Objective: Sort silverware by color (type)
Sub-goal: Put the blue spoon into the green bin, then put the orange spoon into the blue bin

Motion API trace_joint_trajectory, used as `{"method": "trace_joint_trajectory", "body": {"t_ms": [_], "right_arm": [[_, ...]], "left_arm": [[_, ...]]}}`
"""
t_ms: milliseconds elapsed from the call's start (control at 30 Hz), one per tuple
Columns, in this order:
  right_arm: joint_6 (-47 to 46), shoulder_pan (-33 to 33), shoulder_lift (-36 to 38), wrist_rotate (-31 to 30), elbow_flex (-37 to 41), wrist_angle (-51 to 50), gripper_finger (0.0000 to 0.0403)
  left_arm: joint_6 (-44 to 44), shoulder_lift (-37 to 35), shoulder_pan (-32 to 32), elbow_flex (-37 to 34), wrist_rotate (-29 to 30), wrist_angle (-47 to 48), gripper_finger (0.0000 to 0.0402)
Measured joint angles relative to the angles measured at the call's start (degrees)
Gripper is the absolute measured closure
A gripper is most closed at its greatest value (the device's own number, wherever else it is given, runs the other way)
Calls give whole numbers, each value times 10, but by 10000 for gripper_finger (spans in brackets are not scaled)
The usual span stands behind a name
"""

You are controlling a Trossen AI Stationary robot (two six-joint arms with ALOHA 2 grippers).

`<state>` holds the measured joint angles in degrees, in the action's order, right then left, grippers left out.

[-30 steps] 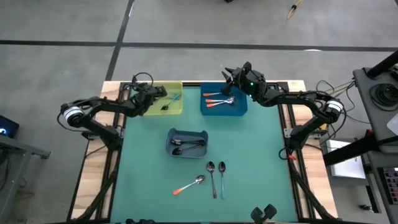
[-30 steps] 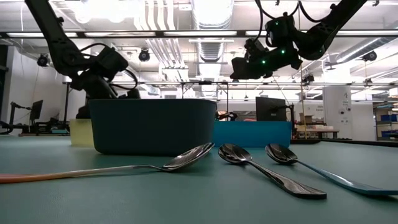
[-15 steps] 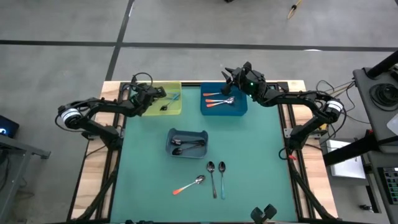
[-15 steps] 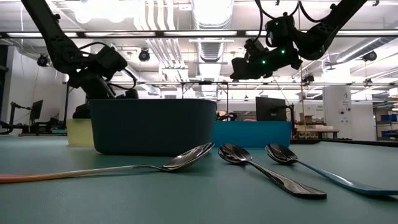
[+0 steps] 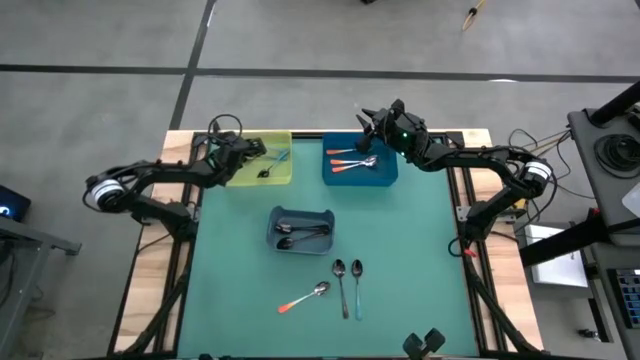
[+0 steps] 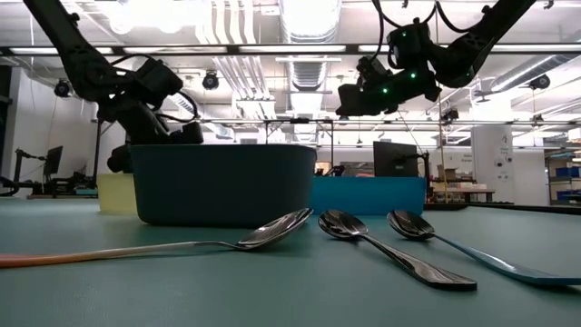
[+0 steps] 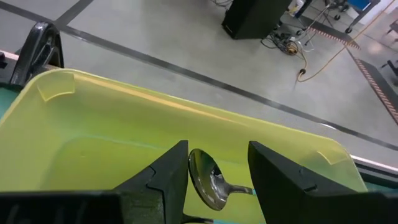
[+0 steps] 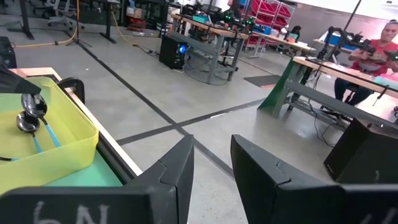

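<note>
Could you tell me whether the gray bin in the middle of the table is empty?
No, the high view shows dark metal spoons lying inside the gray bin.

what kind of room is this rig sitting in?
Looks like an industrial robotics lab or workshop: exposed ceiling ducts with strip lights, a bare concrete floor marked with lines, and workbenches where a person sits.

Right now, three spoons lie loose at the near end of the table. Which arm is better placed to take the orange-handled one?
Probably the left. The orange-handled spoon lies leftmost of the three, and its bin sits under the right gripper. Both grippers are open and equally far; the left gripper hovers over the yellow bin.
</note>
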<state>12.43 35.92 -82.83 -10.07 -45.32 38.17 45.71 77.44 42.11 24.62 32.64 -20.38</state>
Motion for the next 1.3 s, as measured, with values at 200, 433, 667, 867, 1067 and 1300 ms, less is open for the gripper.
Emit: {"method": "trace_joint_trajectory", "body": {"t_ms": [200,433,667,867,1067,1300], "right_arm": [[0,0,0,0,0,0,300],[0,0,1,0,0,0,301],[0,0,1,0,0,0,307],[-44,-4,8,7,-8,-9,301],[-143,-13,17,150,-42,-61,305],[-257,-62,17,267,-76,-195,319]], "left_arm": [[0,-18,0,0,0,29,254],[0,-46,0,0,3,41,254],[-33,-73,-4,0,-12,41,255],[-120,-113,-35,0,-21,29,255],[-249,-166,-101,0,-22,29,255],[-364,-209,-182,0,-22,29,255]]}}
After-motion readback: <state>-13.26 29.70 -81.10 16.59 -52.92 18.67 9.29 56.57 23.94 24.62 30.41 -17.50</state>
